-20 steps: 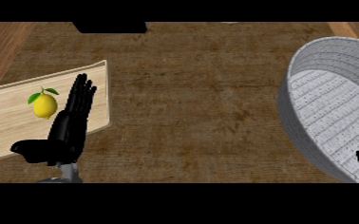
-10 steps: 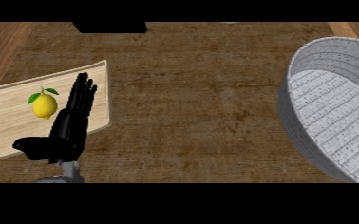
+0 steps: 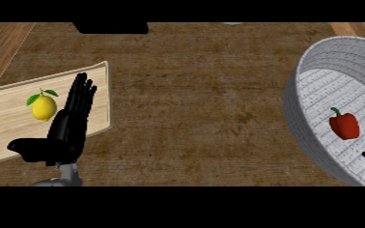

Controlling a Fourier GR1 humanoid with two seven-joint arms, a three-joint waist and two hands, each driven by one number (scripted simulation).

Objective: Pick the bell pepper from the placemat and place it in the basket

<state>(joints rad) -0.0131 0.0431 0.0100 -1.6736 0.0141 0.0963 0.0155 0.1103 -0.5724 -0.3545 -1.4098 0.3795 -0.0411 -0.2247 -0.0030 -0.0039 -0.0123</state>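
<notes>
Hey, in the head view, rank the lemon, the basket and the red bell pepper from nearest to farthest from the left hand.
From the left hand:
1. Lemon, on the placemat just left of the fingers.
2. Basket, far right; its near rim comes before the pepper.
3. Bell pepper, inside the basket, farthest right.

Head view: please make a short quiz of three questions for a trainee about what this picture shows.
1. True or false: the pepper lies in the basket.
2. Which thing lies on the placemat, beside the left hand?
A. a pepper
B. a lemon
C. a plate
3. Fill in: the left hand's fingers are ____ (straight or curled).

Key
1. True: the red pepper is inside the basket, at the view's right.
2. B: the lemon lies there, to the left of the hand.
3. Straight: the hand is open, pointing up over the placemat's right part, and holds nothing.
</notes>
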